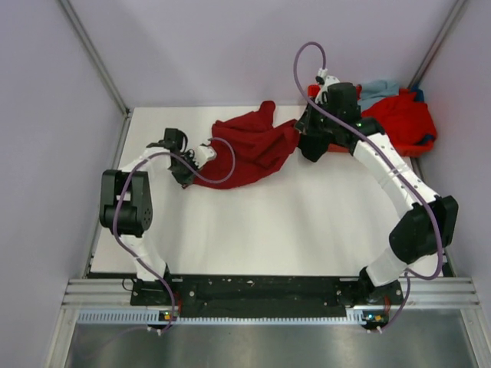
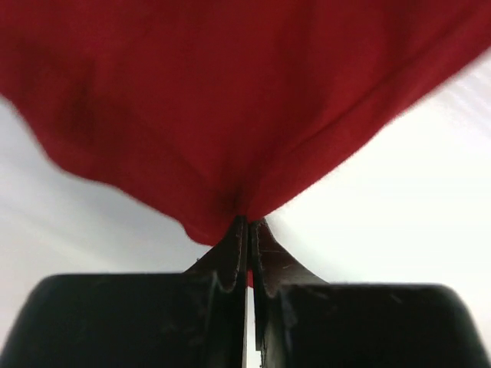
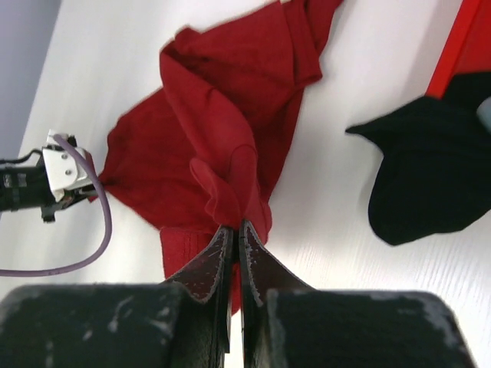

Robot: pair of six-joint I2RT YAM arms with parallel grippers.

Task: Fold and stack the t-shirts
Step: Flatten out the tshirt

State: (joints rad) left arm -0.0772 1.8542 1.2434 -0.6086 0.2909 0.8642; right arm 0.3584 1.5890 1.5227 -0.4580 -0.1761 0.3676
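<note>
T-shirts: one is in work, the dark crimson t-shirt (image 1: 249, 149). It lies crumpled partly on the white surface (image 1: 291, 222), its right end held up, far of centre, between the two hands. The others sit far right in the orange-red tray (image 3: 451, 47): bright red t-shirt (image 1: 403, 115), pale grey-blue t-shirt (image 1: 380, 88), and black t-shirt (image 3: 430, 169), which spills over the tray rim onto the surface.

Left hand (image 2: 247, 226): fingers pressed together, pinching the crimson cloth at its left tip. The hem runs straight into the jaws, so it is a thin bite.

Right hand (image 3: 236, 230): fingers pressed together, pinching a bunched fold at the shirt's right edge. Cannot tell whether that is sleeve, hem or shoulder, or how many layers are in the bite.

Step in hand, as I judge it: grips are made, and the next job is to open the shirt out flat before any fold. Nothing is folded or stacked yet, so the task is at an early stage.

To do it well:
- Raise both hands together, so the bundle hangs and untwists.
- Draw the hands apart along the left-right line, at an even pace, until the cloth is taut but not strained.
- Lay it down toward the near middle of the surface, where there is room.
- Keep the right hand off the black t-shirt just beside it.

Risks: the left tip may slip out of its shallow pinch. The right bite may hold a doubled layer, which would keep the shirt twisted. If so, set it down and regrip at a clear corner.
</note>
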